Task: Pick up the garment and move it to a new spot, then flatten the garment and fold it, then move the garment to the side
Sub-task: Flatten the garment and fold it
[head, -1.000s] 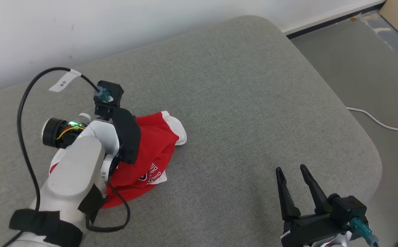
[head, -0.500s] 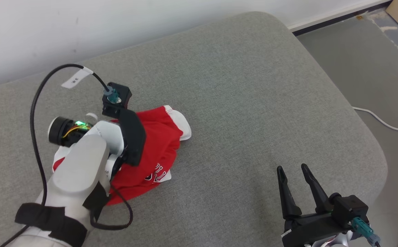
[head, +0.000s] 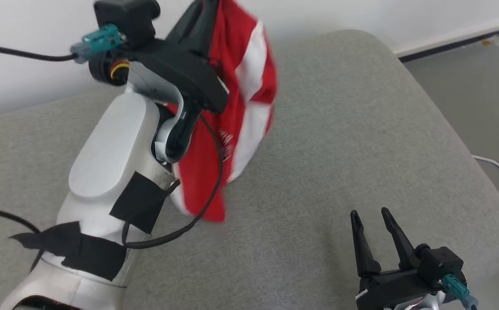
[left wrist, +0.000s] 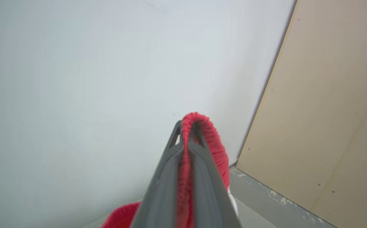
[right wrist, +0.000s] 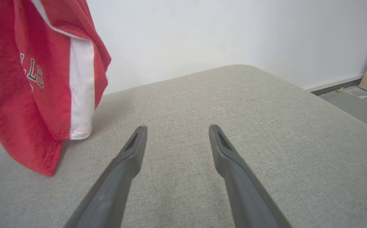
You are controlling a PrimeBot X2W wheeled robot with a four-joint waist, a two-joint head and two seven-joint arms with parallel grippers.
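Note:
The garment (head: 241,99) is red with white side stripes and dark lettering, and it hangs in the air above the grey cushion (head: 340,142). My left gripper (head: 208,6) is raised high at the top of the head view and is shut on the garment's upper edge. In the left wrist view a fold of red fabric (left wrist: 202,133) is pinched between the fingers and loops over their tips. From the right wrist view the garment (right wrist: 38,79) hangs at the far left, its lowest corner close to the cushion. My right gripper (head: 370,213) is open low at the right, empty.
A white wall (head: 38,26) rises behind the cushion. Grey floor (head: 482,86) lies to the right, with a white cable (head: 497,165) on it. A beige board (left wrist: 329,110) leans against the wall. The cushion's right edge (head: 486,189) is rounded.
My left arm has lifted the garment from a heap on the cushion up into the air, where it now hangs. The right gripper has stayed put. The head camera has shifted slightly.

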